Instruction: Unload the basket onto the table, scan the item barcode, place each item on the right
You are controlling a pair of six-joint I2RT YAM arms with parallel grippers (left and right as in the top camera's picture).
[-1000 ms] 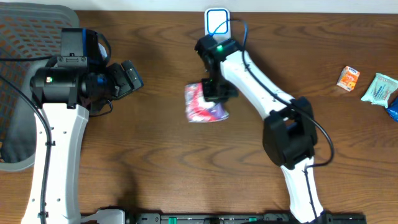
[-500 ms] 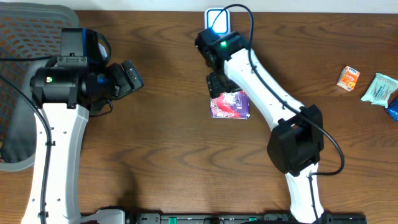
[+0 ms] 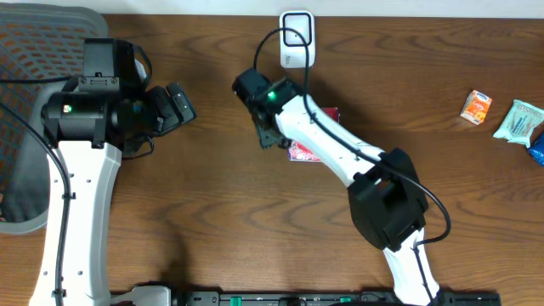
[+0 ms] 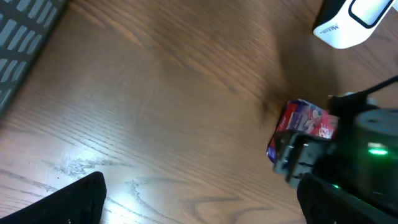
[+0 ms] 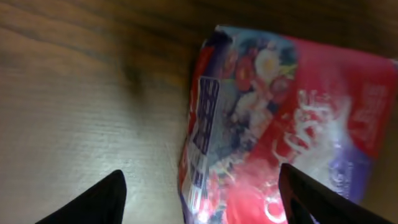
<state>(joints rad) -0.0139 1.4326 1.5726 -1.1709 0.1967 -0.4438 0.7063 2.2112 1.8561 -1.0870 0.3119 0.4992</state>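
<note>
brown desk [image 3: 212, 212]: wood grain running across; it carries both arms and the goods.
right arm [image 3: 340, 153] pose: white links rise from a base at the near edge, fold at a black elbow, then stretch up and to the left over the desk; a green light glows at the wrist.
right gripper [image 3: 270, 136]: released, its two dark fingers [image 5: 93, 199] spread wide and clasping nothing, tipped down toward the desk.
snack packet [image 3: 302, 154]: red and purple, lying on the desk just to the right of the right gripper, partly hidden beneath the forearm; in the wrist view [image 5: 280, 124] it lies ahead of the spread fingers, pinched by neither.
barcode [image 5: 209, 106]: a striped strip along the packet's edge, on the side nearer the left finger, turned up toward the wrist camera.
scanner [image 3: 297, 38]: white, beyond the right gripper at the far edge, apart from the packet.
left arm [image 3: 81, 170] pose: upright white column with a black head, turned to the right.
left gripper [image 3: 178, 104]: spread apart and empty, well apart from the packet, which lies off to its right.
small packets [image 3: 477, 106]: far to the right of both grippers.
</note>
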